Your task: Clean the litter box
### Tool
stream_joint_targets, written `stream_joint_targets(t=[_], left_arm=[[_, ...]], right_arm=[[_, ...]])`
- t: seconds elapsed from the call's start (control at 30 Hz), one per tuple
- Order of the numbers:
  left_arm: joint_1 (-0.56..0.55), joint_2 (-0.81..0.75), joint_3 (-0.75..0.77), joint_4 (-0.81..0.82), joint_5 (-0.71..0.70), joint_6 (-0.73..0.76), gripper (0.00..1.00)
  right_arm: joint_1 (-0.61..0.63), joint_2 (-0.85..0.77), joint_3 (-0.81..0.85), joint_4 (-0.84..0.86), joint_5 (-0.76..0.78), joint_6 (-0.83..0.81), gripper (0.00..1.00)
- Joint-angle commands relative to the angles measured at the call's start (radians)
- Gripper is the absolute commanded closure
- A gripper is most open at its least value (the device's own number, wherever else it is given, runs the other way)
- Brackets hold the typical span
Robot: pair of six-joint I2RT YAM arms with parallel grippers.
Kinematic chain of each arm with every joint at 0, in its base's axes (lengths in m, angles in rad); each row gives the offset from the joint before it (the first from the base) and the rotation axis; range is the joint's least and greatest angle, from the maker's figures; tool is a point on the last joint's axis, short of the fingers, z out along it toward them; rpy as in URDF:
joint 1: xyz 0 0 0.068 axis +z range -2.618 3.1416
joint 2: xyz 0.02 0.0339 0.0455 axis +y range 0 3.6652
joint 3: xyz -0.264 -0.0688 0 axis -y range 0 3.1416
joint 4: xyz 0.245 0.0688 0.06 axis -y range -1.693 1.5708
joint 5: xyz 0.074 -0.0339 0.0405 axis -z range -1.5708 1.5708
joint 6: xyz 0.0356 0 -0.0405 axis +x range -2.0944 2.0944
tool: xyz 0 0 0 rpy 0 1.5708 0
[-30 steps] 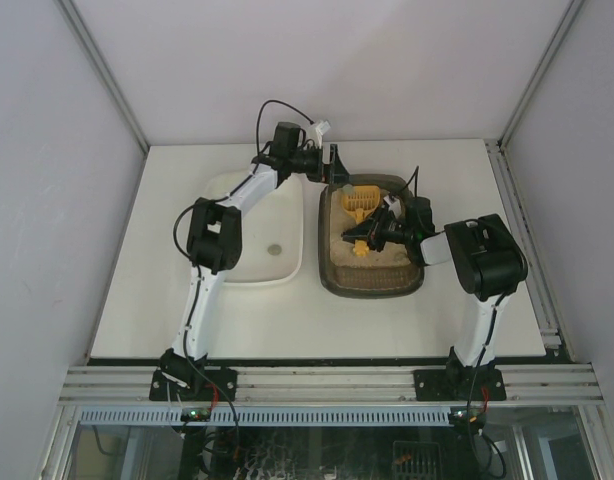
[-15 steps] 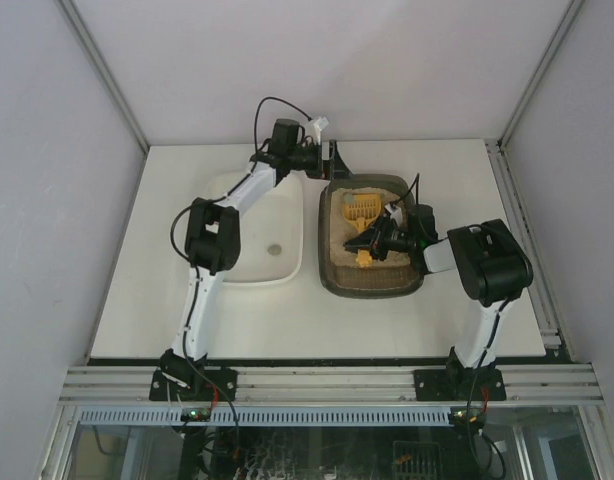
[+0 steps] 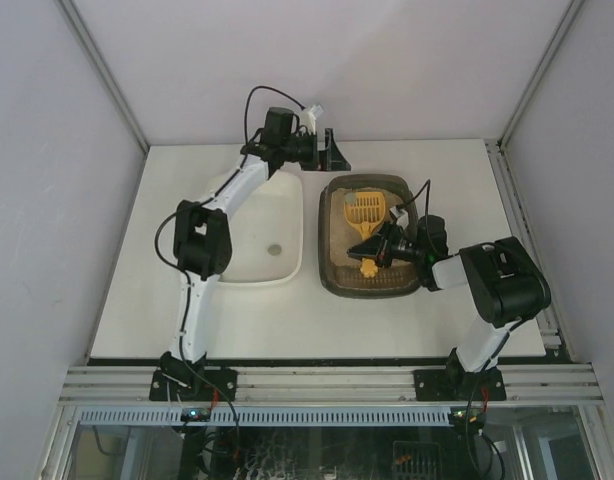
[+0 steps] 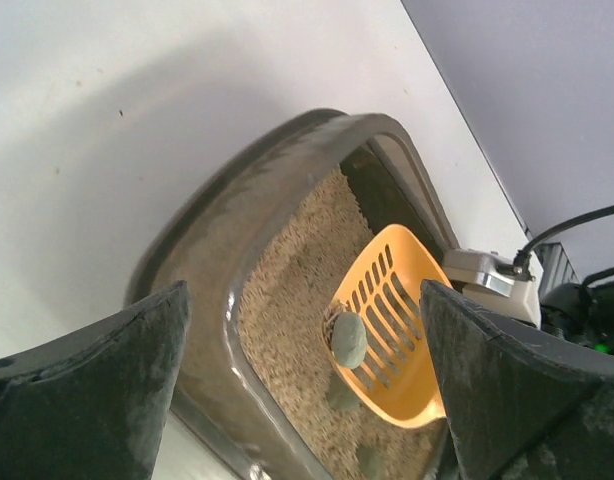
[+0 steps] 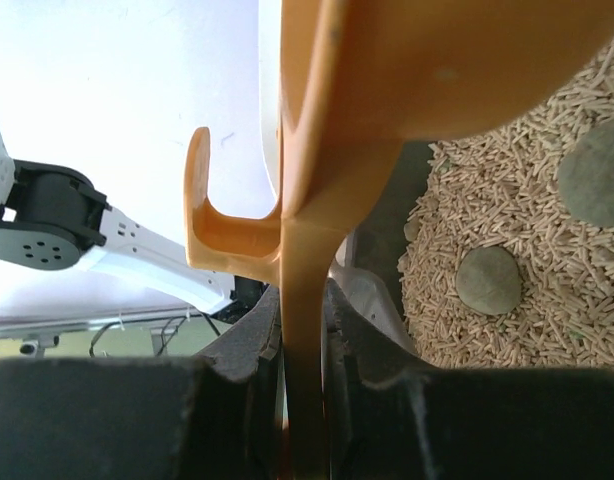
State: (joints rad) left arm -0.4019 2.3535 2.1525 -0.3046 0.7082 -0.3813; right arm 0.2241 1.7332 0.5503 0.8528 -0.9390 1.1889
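R pincer [image 3: 373,247] is clamped narrow on the handle of the yellow scoop [image 3: 364,210], blade pointing to the far end of the litter box [image 3: 372,291]. The box sits on the white surface [image 3: 167,320] right of centre, just beside the white tub [image 3: 249,268]. L wrist view shows one grey-green clump [image 4: 349,340] on the slotted blade, so the step looks like lift-and-sift. Prob best to raise the scoop slowly w/ the blade level or tipped slightly back, as the clump sits near the blade's edge and could roll off. A small shake lets pellets fall through before clearing the rim. R wrist view shows more clumps [image 5: 489,280] in the litter, so further passes seem needed. L pincer [image 3: 332,156] is spread wide, holding nothing, hovering by the box's far-left corner. Its arm runs over the tub's far part, so a carry left should cross the two touching-close rims nearer the middle. The far wall of the box is close to the blade tip, w/ more room toward the near end.
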Motion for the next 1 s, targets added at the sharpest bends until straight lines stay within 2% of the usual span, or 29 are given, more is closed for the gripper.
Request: stream_joint_targets(t=[0.0,0.1,0.27,0.4,0.5,0.57,0.7,0.73,0.8,0.83,0.9,0.97], left_arm=[[-0.001,-0.192,-0.060,-0.118,-0.031,0.052,0.00],[0.011,-0.308,-0.180,-0.144,-0.064,0.094,0.00],[0.090,-0.506,-0.458,-0.097,-0.029,0.110,0.00],[0.177,-0.617,-0.645,-0.079,-0.010,0.134,0.00],[0.247,-0.664,-0.734,-0.087,0.032,0.134,0.00],[0.288,-0.690,-0.778,-0.105,0.054,0.143,0.00],[0.356,-0.740,-0.838,-0.160,0.065,0.189,0.00],[0.374,-0.755,-0.854,-0.165,0.069,0.201,0.00],[0.396,-0.786,-0.882,-0.172,0.068,0.220,0.00],[0.413,-0.809,-0.891,-0.195,0.039,0.247,0.00],[0.426,-0.828,-0.892,-0.216,0.005,0.258,0.00],[0.442,-0.847,-0.890,-0.228,-0.025,0.253,0.00]], right_arm=[[0.003,-0.032,-0.050,0.272,-0.037,0.008,1.00],[0.015,-0.007,-0.083,0.421,-0.036,0.021,1.00],[0.000,-0.004,-0.115,0.492,-0.006,0.032,1.00],[0.046,-0.062,-0.084,0.303,-0.027,-0.074,1.00],[0.007,-0.081,-0.109,0.322,-0.004,-0.038,1.00],[0.040,-0.075,-0.071,0.243,-0.043,-0.055,1.00],[-0.068,-0.071,-0.139,0.356,-0.026,0.067,1.00],[-0.058,-0.071,-0.133,0.317,-0.027,0.042,1.00],[0.027,-0.100,-0.068,0.071,-0.050,-0.097,1.00],[0.022,-0.138,-0.076,0.015,-0.030,-0.120,1.00],[-0.015,-0.134,-0.098,0.112,-0.005,-0.058,1.00],[0.052,-0.138,-0.023,-0.031,-0.021,-0.118,1.00]])
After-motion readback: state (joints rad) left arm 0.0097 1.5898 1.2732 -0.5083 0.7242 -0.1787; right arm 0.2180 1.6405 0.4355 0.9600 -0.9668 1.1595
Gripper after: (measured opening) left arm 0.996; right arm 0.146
